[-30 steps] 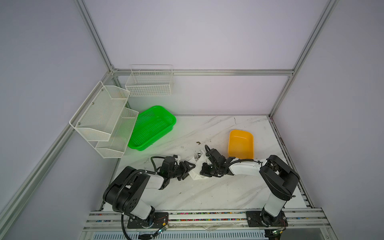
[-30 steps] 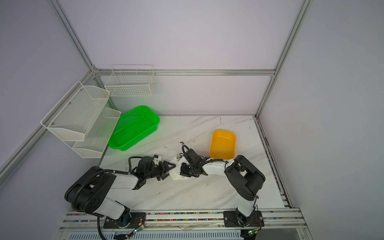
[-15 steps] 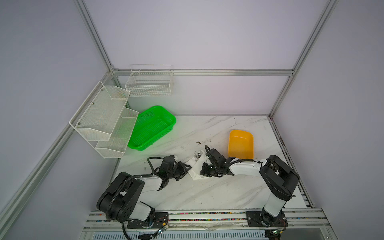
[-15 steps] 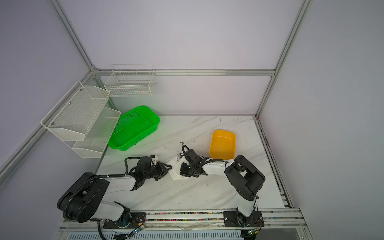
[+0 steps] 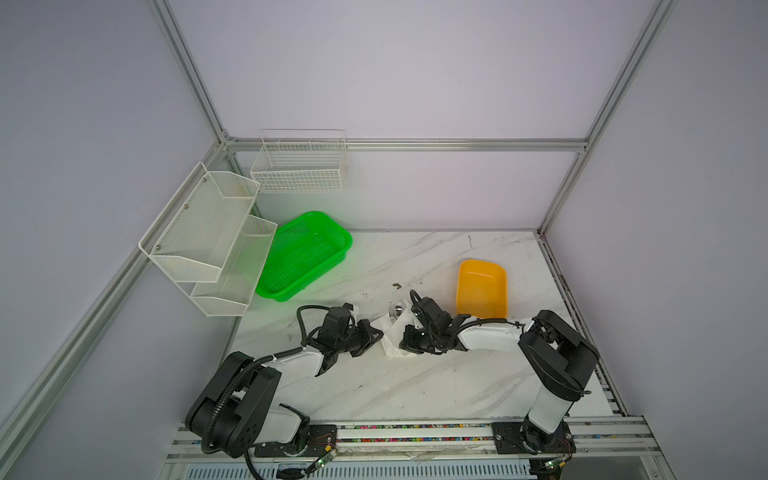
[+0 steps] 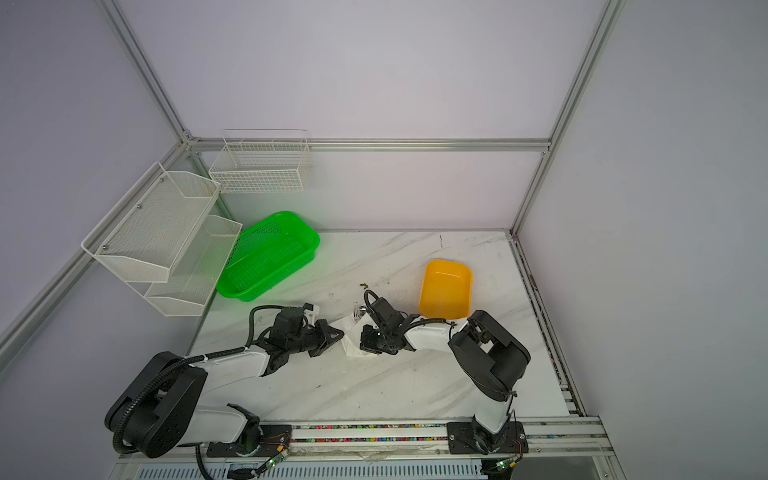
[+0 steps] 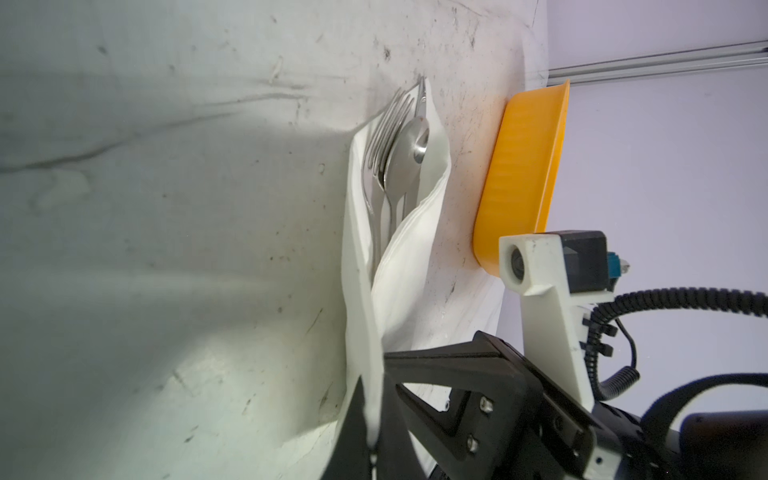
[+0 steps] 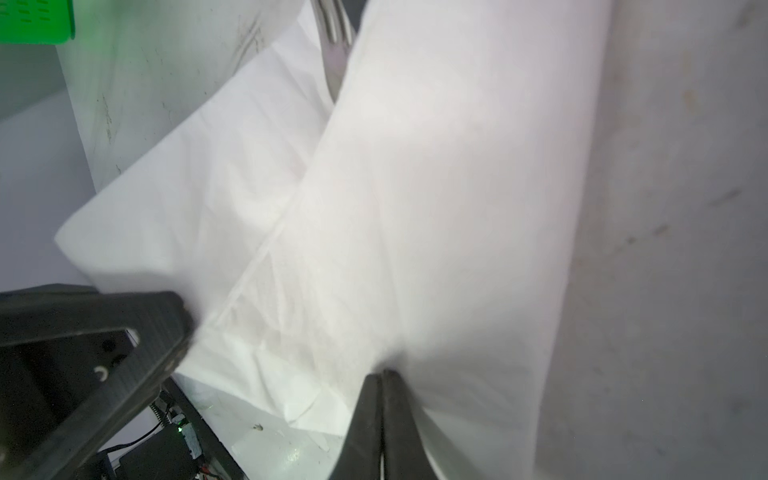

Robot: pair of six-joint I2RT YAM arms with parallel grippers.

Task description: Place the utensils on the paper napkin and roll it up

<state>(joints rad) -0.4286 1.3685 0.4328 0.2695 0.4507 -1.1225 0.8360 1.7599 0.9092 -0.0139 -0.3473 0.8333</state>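
**Item 1: the paper napkin** [image 5: 390, 347]. You find it on the marbled table [image 5: 415, 386], about mid-width, between your two grippers. It lies near the yellow tub [image 5: 482, 286], on that tub's left, without touching it. The sheet is not flat. Its right side is folded over the utensils, making a loose fold open at its far end; its left side is still spread out, with just its edge lifted.

**Item 2: the utensils** [image 7: 390, 195]. They lie inside that fold. You see a fork [image 7: 372, 166] and a spoon [image 7: 409, 153] side by side. Their heads stick out of the open end and their handles are hidden under the paper. A third slim tip shows behind the spoon; you cannot tell which piece it is.

**Item 3: the left gripper** [image 5: 379, 333]. It sits low at the napkin's left side. Its fingers are closed, pinching the raised edge of the napkin's spread side. In the left wrist view that edge runs straight down between them.

**Item 4: the right gripper** [image 8: 380, 386]. It sits low at the napkin's right side. Its fingers are pressed together, and the paper of the folded side is gathered into their tips.

**Item 5: surroundings.** You have a green basket [image 5: 307, 253] at the table's back left. A white mesh shelf [image 5: 208, 237] and a wire basket [image 5: 299, 166] hang on the walls.
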